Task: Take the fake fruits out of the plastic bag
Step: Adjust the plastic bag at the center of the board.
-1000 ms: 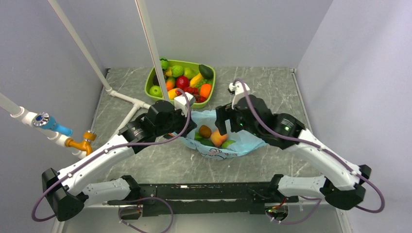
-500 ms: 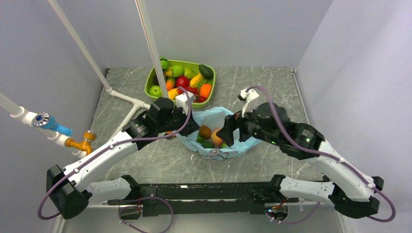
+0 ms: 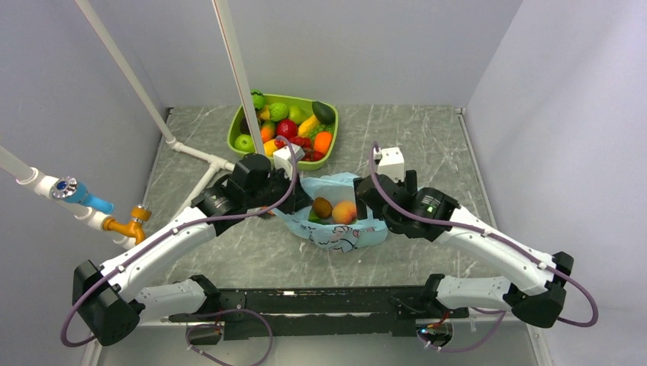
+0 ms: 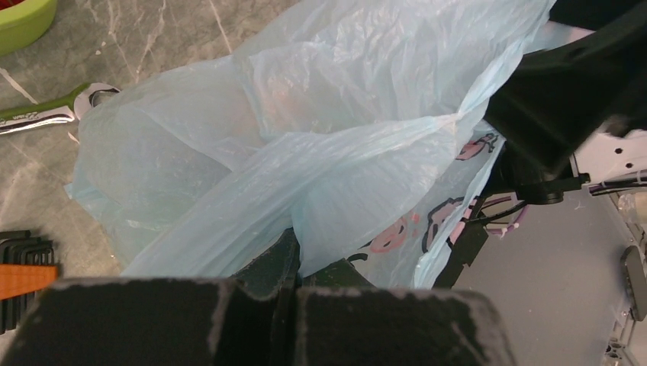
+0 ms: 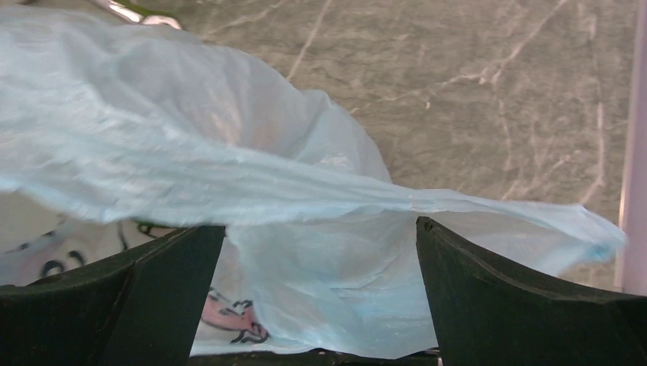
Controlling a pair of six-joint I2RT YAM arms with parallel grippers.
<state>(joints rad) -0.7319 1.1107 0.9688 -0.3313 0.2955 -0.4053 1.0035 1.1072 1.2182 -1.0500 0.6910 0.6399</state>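
Two fake fruits (image 3: pixel 323 207) show plainly on my overhead feed: a brown kiwi-like one and a pink-orange peach (image 3: pixel 344 212) just beside it at its 3 o'clock, with a green piece (image 3: pixel 313 218) peeking out low beside them. All lie inside the plastic bag (image 3: pixel 339 232), spread on the table (image 3: pixel 427 137) mid-scene. My left gripper (image 4: pixel 294 284), at the bag's 9 o'clock, is clamped on a fold of its film. My right gripper (image 5: pixel 320 305), at 3 o'clock, has its jaws spread wide, and the bag's edge runs between them ungripped. A green tray (image 3: pixel 299 97) of fruit sits at the bag's 11 o'clock.
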